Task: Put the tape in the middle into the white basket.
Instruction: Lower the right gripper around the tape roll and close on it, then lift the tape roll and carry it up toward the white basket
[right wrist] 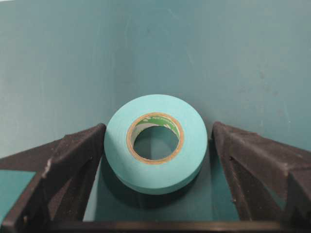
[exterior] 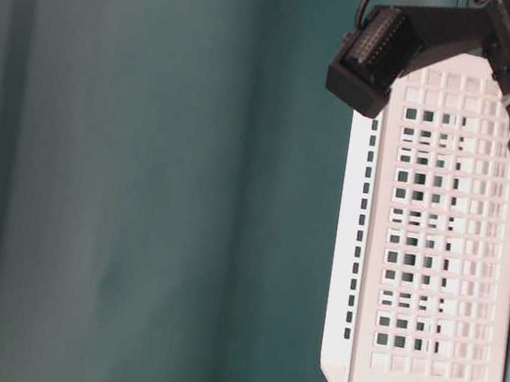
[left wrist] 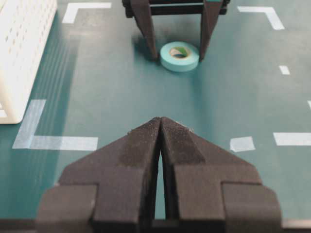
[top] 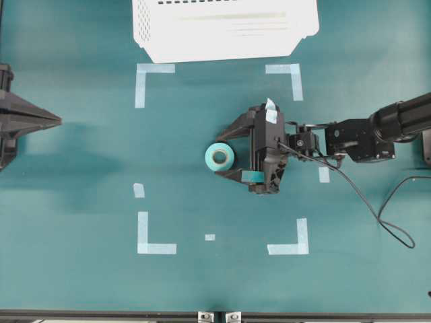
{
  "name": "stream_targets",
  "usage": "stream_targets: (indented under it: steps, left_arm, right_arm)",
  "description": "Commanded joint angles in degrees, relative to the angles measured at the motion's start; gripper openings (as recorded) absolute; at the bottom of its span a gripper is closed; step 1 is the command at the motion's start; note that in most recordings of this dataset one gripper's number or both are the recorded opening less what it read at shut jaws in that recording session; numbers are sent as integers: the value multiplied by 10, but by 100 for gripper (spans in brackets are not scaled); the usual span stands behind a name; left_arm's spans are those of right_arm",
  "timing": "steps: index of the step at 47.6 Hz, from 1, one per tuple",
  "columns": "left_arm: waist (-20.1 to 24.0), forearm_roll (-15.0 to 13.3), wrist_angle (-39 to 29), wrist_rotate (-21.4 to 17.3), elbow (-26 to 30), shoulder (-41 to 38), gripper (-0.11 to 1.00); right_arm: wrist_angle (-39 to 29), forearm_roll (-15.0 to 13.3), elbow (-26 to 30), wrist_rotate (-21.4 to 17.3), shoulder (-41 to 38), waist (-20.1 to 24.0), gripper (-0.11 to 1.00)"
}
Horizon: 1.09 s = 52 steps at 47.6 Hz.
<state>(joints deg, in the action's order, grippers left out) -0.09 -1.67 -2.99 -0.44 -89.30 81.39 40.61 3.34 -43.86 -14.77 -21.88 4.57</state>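
We see the tape (top: pixel 219 157) lying flat on the green surface (top: pixel 81 202), near the middle of the square marked out by pale corner marks (top: pixel 154 235). The right gripper (top: pixel 226 154) reaches in from the right of the overhead view and its jaws stand open around the roll — one finger on each side. In the right wrist view the tape (right wrist: pixel 154 143) sits between the two dark fingers (right wrist: pixel 73 160), with the left one at or very near its edge and a narrow gap on the other side. The left gripper (top: pixel 57 121) waits at the far left edge, well apart from the roll, its jaws closed on nothing. The white basket (top: pixel 225 27) stands at the top edge, beyond the marked square, well apart from the tape.
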Motion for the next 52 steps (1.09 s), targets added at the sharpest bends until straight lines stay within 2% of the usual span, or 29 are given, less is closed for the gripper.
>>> stream_targets:
  steps: [1, 6, 12, 26, 38, 52]
  left_arm:
    - [0, 0, 3, -1, 8, -4, -11]
    - [0, 1, 3, -1, 8, -4, -11]
    - [1, 1, 3, -1, 8, -4, -11]
    - [1, 0, 3, 0, 7, -4, -11]
    - [1, 1, 3, -1, 8, -5, -11]
    - [1, 0, 3, -1, 8, -5, -11]
  right_arm:
    - [-10, 1, 10, -1, 9, 2, 98]
    - [-23, 0, 13, 0, 11, 2, 92]
    - [-32, -4, 13, 3, 23, 3, 67]
    - [-47, -21, 4, 4, 66, 2, 67]
    - [-106, -26, 3, 6, 117, 2, 67]
    - [-120, -29, 3, 6, 154, 2, 67]
